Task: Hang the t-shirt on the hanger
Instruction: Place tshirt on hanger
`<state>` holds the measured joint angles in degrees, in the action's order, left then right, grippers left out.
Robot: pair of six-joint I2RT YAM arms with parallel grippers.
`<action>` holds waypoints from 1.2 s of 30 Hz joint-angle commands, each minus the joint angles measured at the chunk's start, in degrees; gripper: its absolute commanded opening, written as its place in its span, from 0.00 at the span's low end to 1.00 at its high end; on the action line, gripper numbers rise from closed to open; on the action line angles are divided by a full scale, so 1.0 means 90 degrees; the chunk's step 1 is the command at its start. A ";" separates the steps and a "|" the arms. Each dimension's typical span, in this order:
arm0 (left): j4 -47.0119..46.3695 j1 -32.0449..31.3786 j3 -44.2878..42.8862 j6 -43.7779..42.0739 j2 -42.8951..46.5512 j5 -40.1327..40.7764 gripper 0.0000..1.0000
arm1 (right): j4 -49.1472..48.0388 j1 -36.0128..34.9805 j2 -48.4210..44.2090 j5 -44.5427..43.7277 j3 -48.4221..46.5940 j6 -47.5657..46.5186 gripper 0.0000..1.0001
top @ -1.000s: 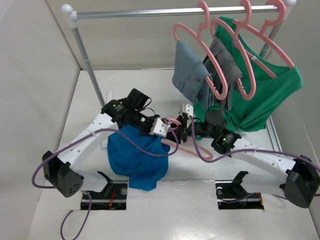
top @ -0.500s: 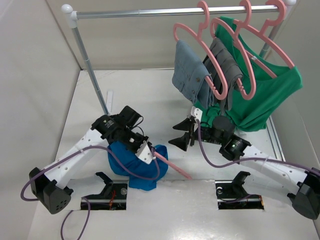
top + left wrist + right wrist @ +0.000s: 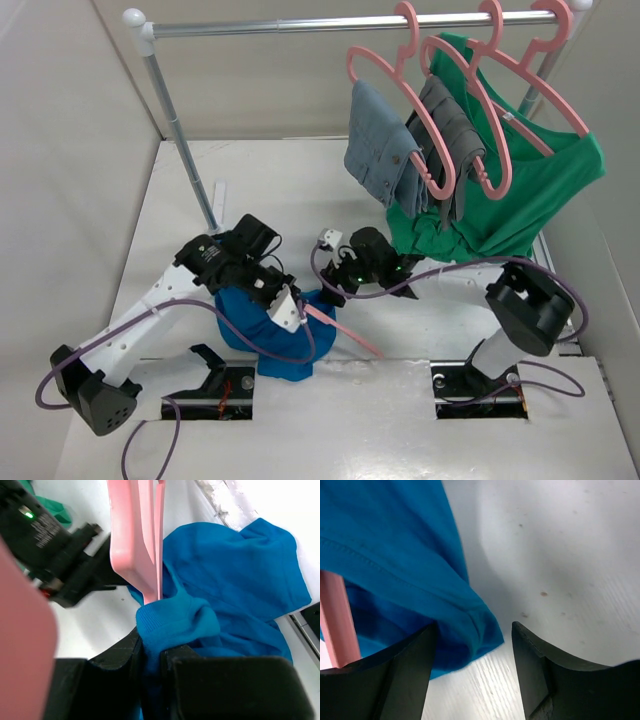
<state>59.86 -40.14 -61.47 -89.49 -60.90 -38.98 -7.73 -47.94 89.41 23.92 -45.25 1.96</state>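
left gripper (image 3: 152, 652) pinches t-shirt (image 3: 240, 580) | right gripper (image 3: 473, 630) spread around its edge

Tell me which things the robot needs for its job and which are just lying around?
For the job: t-shirt, hanger, left hand pinching the t-shirt, right hand open at its edge.
Just there: green shirt, denim garment, grey garment, rail.
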 commanded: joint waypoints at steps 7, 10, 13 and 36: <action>-0.0273 -0.0032 0.0043 0.0597 0.0302 -0.0141 0.00 | 0.0370 -0.0239 0.0865 -0.0344 -0.1093 -0.0295 0.34; -0.0546 -0.0032 -0.0015 0.1183 0.0360 -0.0200 0.00 | 0.0429 -0.0239 0.1100 -0.0090 -0.1270 -0.0374 0.04; -0.0722 -0.0032 -0.0015 0.1544 0.0439 -0.0142 0.00 | 0.0634 -0.0162 0.1160 -0.0400 -0.1213 -0.0432 0.00; -0.3388 0.0279 0.0736 0.4455 0.0986 0.2738 0.00 | 0.3826 0.2621 -0.3849 -0.2551 0.1513 0.1326 0.00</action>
<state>31.51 -40.49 -55.40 -53.60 -55.33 -25.63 11.03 -29.47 57.82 11.86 -33.47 14.61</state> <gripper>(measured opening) 0.090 0.019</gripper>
